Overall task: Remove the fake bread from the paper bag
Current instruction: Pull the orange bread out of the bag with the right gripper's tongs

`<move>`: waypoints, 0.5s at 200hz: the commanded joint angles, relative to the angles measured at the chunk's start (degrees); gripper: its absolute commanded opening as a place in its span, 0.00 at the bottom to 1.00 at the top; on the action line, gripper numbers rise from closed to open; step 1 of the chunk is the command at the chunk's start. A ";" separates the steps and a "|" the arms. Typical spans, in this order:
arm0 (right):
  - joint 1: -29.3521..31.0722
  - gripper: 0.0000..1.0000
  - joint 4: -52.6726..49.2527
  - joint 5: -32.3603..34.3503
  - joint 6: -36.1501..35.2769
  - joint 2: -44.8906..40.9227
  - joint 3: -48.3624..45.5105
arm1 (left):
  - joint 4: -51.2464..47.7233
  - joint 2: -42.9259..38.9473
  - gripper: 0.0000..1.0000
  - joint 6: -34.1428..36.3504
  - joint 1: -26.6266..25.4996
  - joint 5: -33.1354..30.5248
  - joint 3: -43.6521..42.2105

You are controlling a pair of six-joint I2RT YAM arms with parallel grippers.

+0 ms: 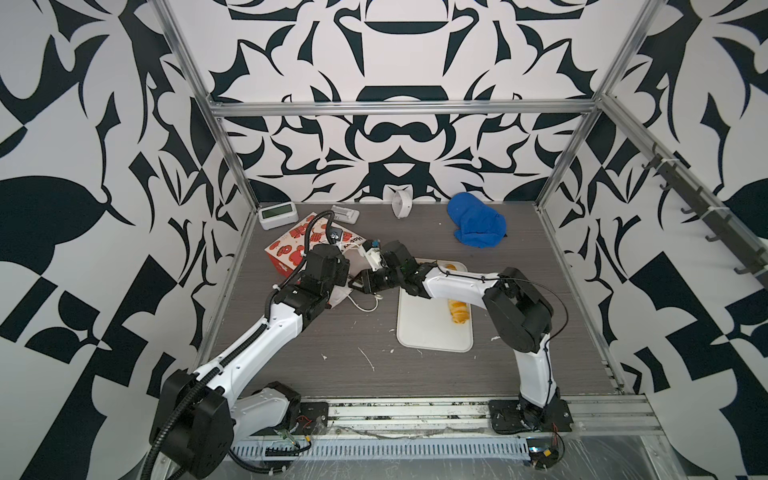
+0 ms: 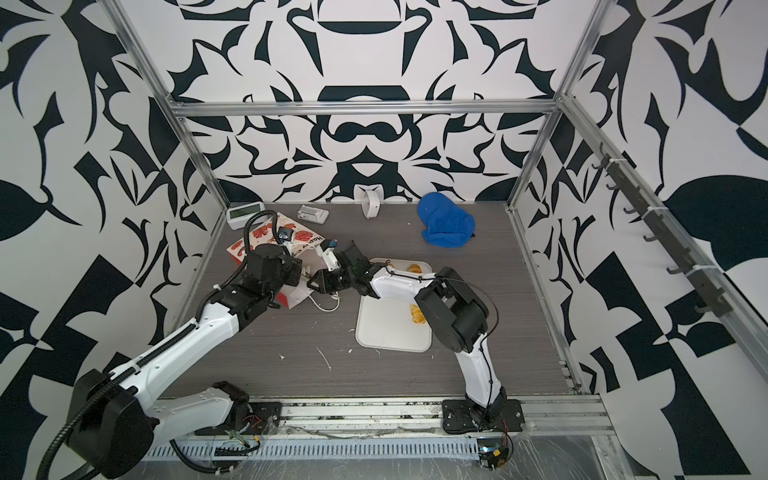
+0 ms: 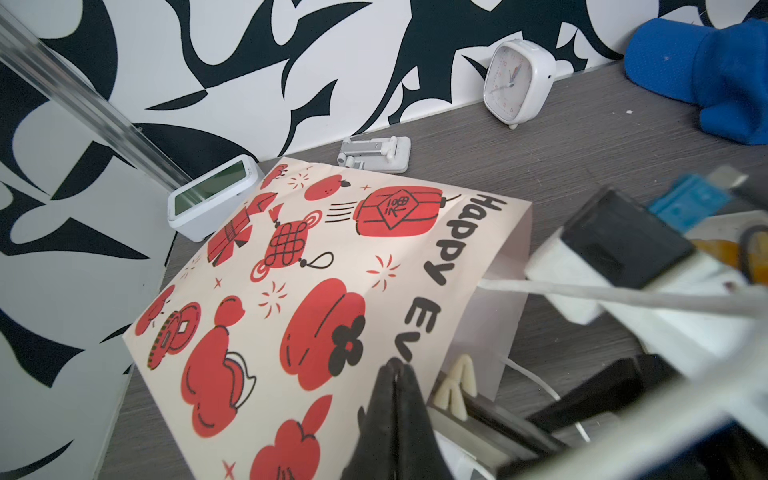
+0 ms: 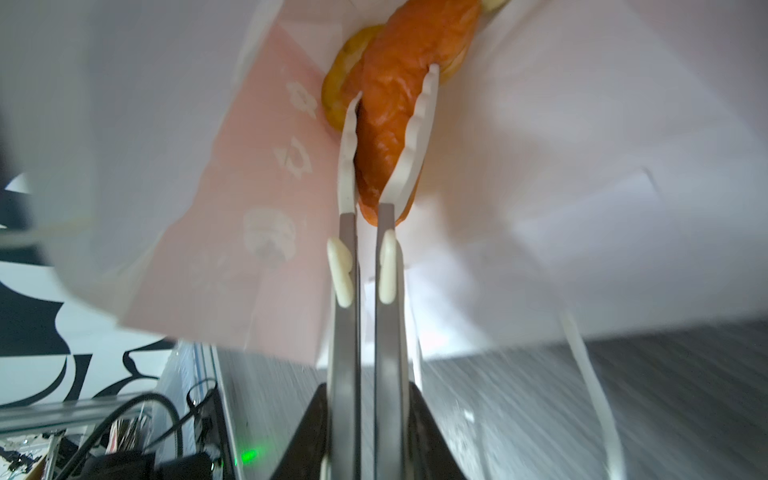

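While your right end effector [image 4: 395,85] is squeezed on the tongs holding the long croissant [image 4: 409,45] deep inside the paper bag [image 3: 291,316], pull it straight back out, slowly; your left end effector [image 3: 395,374] is pinched shut on the bag's edge; hold there so the bag cannot slide.

In both top views the left arm [image 1: 257,345] climbs from the lower left toward left of centre, with its wrist bent downward. The left pincer [image 3: 392,374], at the bottom middle of the left wrist view, has its black fingers pressed together on the rim of the paper bag [image 3: 291,291]. The right arm [image 1: 457,282] rises from the lower right, folds at a high elbow and stretches leftward to the middle. The right pincer [image 4: 365,399], at the bottom of the right wrist view, is clamped on a pair of tongs [image 4: 347,332].
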 commanded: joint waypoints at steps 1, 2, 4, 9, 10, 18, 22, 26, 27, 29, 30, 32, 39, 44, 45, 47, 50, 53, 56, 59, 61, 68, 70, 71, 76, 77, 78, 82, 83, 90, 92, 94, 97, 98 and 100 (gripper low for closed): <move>-0.36 0.10 -5.52 -2.48 -4.90 -6.42 -2.06 | 3.21 0.92 0.00 -1.28 -0.05 -0.61 -0.59; -0.38 0.10 -5.67 -2.42 -5.07 -6.67 -2.25 | 3.25 0.94 0.00 -1.28 -0.09 -0.61 -0.63; -0.40 0.10 -5.96 -2.33 -5.24 -7.03 -2.63 | 3.36 1.07 0.00 -1.28 -0.06 -0.60 -0.55; -0.41 0.10 -6.51 -2.13 -5.63 -8.02 -3.64 | 3.61 1.25 0.00 -1.28 -0.05 -0.60 -0.58; -0.41 0.10 -6.56 -2.11 -5.66 -8.26 -3.83 | 3.67 1.24 0.00 -1.28 -0.09 -0.65 -0.58; -0.49 0.10 -7.59 -2.14 -6.28 -9.82 -5.27 | 3.96 1.54 0.00 -1.41 -0.05 -0.82 -0.40; -0.62 0.10 -7.93 -2.43 -6.50 -10.60 -6.03 | 4.10 1.67 0.00 -1.38 -0.05 -0.81 -0.29; -0.65 0.10 -8.13 -2.66 -6.65 -11.38 -6.79 | 4.27 1.86 0.00 -1.37 -0.05 -0.78 -0.24; -0.66 0.10 -8.12 -2.73 -6.65 -11.57 -7.07 | 4.35 1.90 0.00 -1.37 -0.05 -0.78 -0.23; -0.67 0.10 -8.22 -2.83 -6.69 -11.93 -7.55 | 4.45 1.94 0.00 -1.37 -0.05 -0.76 -0.23; -0.67 0.10 -8.30 -2.86 -6.71 -12.15 -7.76 | 4.48 1.98 0.00 -1.37 -0.05 -0.77 -0.23; -0.67 0.10 -8.35 -3.04 -6.73 -12.58 -8.14 | 4.57 2.10 0.00 -1.44 -0.07 -0.75 -0.16; -0.92 0.10 -8.33 -3.97 -6.80 -14.07 -9.70 | 4.76 2.40 0.00 -1.41 -0.05 -0.85 0.07; -1.06 0.10 -8.43 -4.36 -7.01 -15.37 -10.55 | 4.78 2.73 0.00 -1.40 -0.05 -0.94 0.27; -1.04 0.10 -8.53 -4.37 -7.09 -15.63 -10.67 | 4.78 2.85 0.00 -1.43 -0.05 -0.99 0.37; -1.09 0.10 -8.70 -4.23 -7.22 -16.15 -11.10 | 4.78 2.93 0.00 -1.45 -0.11 -1.03 0.43; -1.18 0.10 -9.15 -3.74 -7.62 -16.96 -11.78 | 4.76 3.12 0.00 -1.46 -0.06 -1.11 0.59; -1.20 0.10 -9.38 -3.10 -7.94 -17.93 -12.47 | 4.78 3.34 0.00 -1.46 -0.08 -1.19 0.72; -1.18 0.09 -9.38 -2.47 -8.34 -18.79 -13.31 | 4.78 3.53 0.00 -1.46 -0.05 -1.19 0.87; -1.19 0.09 -9.25 -1.93 -8.82 -19.99 -14.16 | 4.78 3.71 0.00 -1.46 -0.08 -1.29 0.99; -1.20 0.09 -9.12 -1.62 -9.08 -20.65 -14.73 | 4.85 3.87 0.00 -1.46 -0.06 -1.28 1.07; -1.43 0.09 -9.67 -1.04 -10.47 -22.97 -16.23 | 5.08 4.24 0.00 -1.38 -0.05 -1.42 1.26; -1.52 0.09 -10.06 -0.91 -10.92 -23.61 -16.49 | 5.12 4.33 0.00 -1.37 -0.05 -1.44 1.31; -1.62 0.09 -10.27 -0.85 -11.07 -23.88 -16.63 | 5.13 4.40 0.00 -1.42 -0.05 -1.42 1.33; -1.92 0.09 -11.22 -0.51 -11.81 -25.48 -17.50 | 5.21 4.68 0.00 -1.38 -0.13 -1.56 1.53; -1.95 0.09 -11.56 -0.47 -11.91 -25.78 -17.61 | 5.21 4.71 0.00 -1.38 -0.09 -1.57 1.53; -2.06 0.09 -11.85 -0.45 -12.18 -26.06 -17.71 | 5.22 4.73 0.00 -1.42 -0.07 -1.52 1.57; -2.30 0.09 -13.12 -0.16 -12.99 -27.26 -18.16 | 5.29 4.90 0.00 -1.38 -0.05 -1.50 1.68; -2.36 0.09 -13.43 -0.03 -13.07 -27.59 -18.29 | 5.30 4.95 0.00 -1.38 -0.05 -1.53 1.69; -2.75 0.09 -15.43 0.89 -14.33 -29.65 -19.12 | 5.54 5.00 0.00 -1.37 -0.05 -1.46 1.75; -2.84 0.09 -16.00 1.22 -14.57 -30.38 -19.26 | 5.61 5.00 0.00 -1.37 -0.03 -1.48 1.78; -2.93 0.09 -16.48 1.54 -14.74 -30.98 -19.58 | 5.71 5.01 0.00 -1.37 0.00 -1.48 1.84; -3.09 0.08 -17.29 2.07 -15.10 -31.85 -19.93 | 5.86 5.01 0.00 -1.37 0.02 -1.44 1.80; -3.11 0.09 -17.49 2.18 -15.13 -32.17 -20.10 | 5.89 5.01 0.00 -1.37 -0.01 -1.46 1.80; -3.24 0.09 -17.92 2.40 -15.32 -32.83 -20.41 | 5.98 4.96 0.00 -1.37 0.03 -1.48 1.80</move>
